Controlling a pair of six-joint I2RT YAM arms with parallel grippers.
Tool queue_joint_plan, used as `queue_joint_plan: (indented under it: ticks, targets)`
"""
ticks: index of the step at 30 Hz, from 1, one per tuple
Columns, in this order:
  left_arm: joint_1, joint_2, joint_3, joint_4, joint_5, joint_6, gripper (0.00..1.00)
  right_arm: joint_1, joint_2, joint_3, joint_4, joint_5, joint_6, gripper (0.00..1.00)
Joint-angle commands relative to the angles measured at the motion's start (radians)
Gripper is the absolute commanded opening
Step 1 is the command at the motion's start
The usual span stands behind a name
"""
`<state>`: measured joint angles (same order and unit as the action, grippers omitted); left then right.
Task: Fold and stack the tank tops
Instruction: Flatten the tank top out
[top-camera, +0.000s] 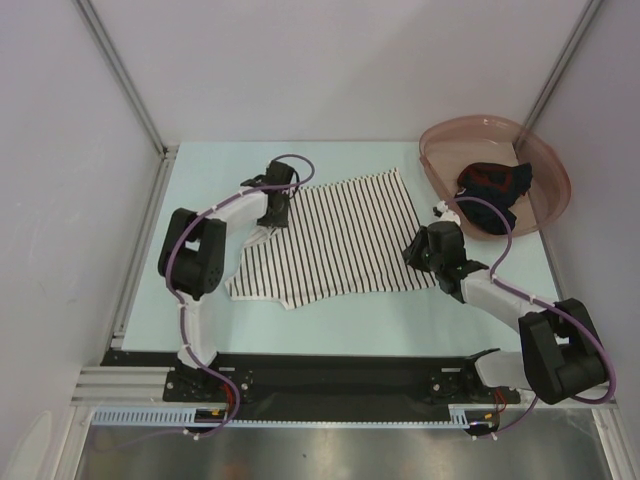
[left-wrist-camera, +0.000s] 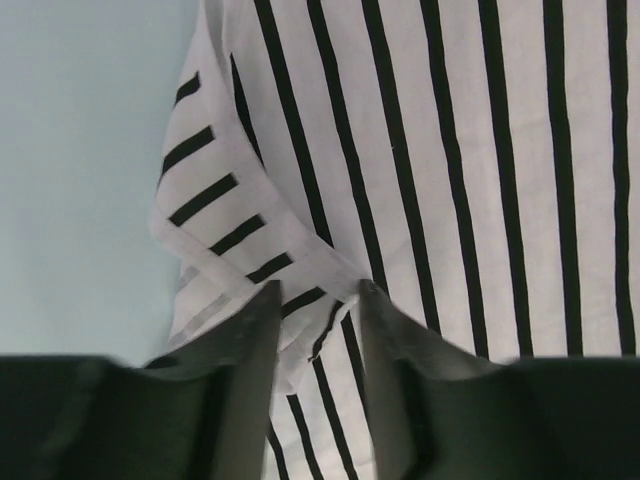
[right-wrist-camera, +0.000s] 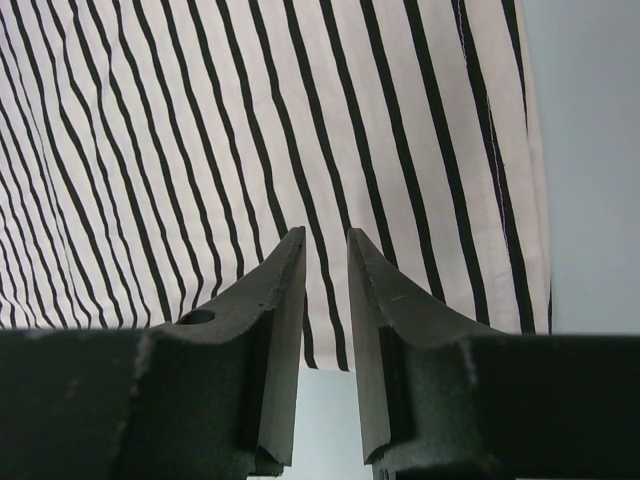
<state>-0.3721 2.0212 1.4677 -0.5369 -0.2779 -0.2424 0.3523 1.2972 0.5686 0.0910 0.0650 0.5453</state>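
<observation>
The white tank top with thin black stripes (top-camera: 335, 238) lies spread flat on the table. My left gripper (top-camera: 272, 208) is down on its rumpled left strap corner. In the left wrist view my left gripper (left-wrist-camera: 318, 288) is open, with a turned-over fold of the striped cloth (left-wrist-camera: 250, 250) between its fingers. My right gripper (top-camera: 416, 258) is at the top's right edge. In the right wrist view my right gripper (right-wrist-camera: 326, 235) stands narrowly open over the striped hem (right-wrist-camera: 400, 150), with bare table showing between the fingers. The dark navy and red tank top (top-camera: 492, 195) lies bunched in the basin.
The pink translucent basin (top-camera: 552, 175) stands at the table's back right corner. Metal frame posts (top-camera: 120, 75) rise at the back corners. The pale blue table (top-camera: 380, 320) shows in front of the striped top and at its left (left-wrist-camera: 80, 150).
</observation>
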Motion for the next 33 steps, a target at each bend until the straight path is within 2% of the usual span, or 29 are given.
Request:
queue_joint_plan:
  ticks: [1,6,7,10,15,20,24,25,26,27,30,33]
  targets:
    - [-0.001,0.025,0.06,-0.02,-0.007,0.023,0.37,0.005,-0.019,-0.006,0.056,0.025,-0.005,0.28]
    - [-0.001,0.042,0.074,-0.04,-0.053,0.029,0.21,0.005,0.007,-0.006,0.062,0.022,-0.002,0.26]
    - [0.002,0.036,0.069,-0.04,-0.058,0.026,0.14,0.005,0.008,-0.007,0.064,0.022,0.001,0.25]
    - [0.01,0.021,0.06,-0.034,-0.084,0.011,0.0,0.005,0.014,-0.007,0.07,0.019,0.002,0.24]
    - [0.047,-0.029,0.046,-0.002,-0.073,-0.017,0.0,0.004,0.06,-0.007,0.075,0.001,0.018,0.22]
    - [0.159,-0.071,0.034,0.035,0.025,-0.06,0.0,-0.007,0.119,-0.003,0.073,-0.016,0.045,0.17]
    - [0.231,-0.101,0.008,0.071,0.121,-0.089,0.01,-0.024,0.131,-0.003,0.076,-0.034,0.059,0.17]
    - [0.229,-0.107,0.005,0.078,0.143,-0.078,0.08,-0.024,0.129,-0.004,0.076,-0.037,0.059,0.17]
    - [0.225,-0.127,-0.006,0.09,0.172,-0.078,0.21,-0.026,0.131,-0.004,0.078,-0.036,0.061,0.17]
    - [0.213,-0.14,-0.047,0.106,0.187,-0.077,0.43,-0.024,0.131,-0.004,0.079,-0.039,0.062,0.18]
    - [0.174,-0.209,-0.135,0.17,0.163,-0.049,0.69,-0.027,0.131,-0.001,0.082,-0.047,0.064,0.18]
    - [0.128,-0.243,-0.187,0.19,0.158,-0.017,0.73,-0.03,0.132,-0.003,0.079,-0.05,0.065,0.18]
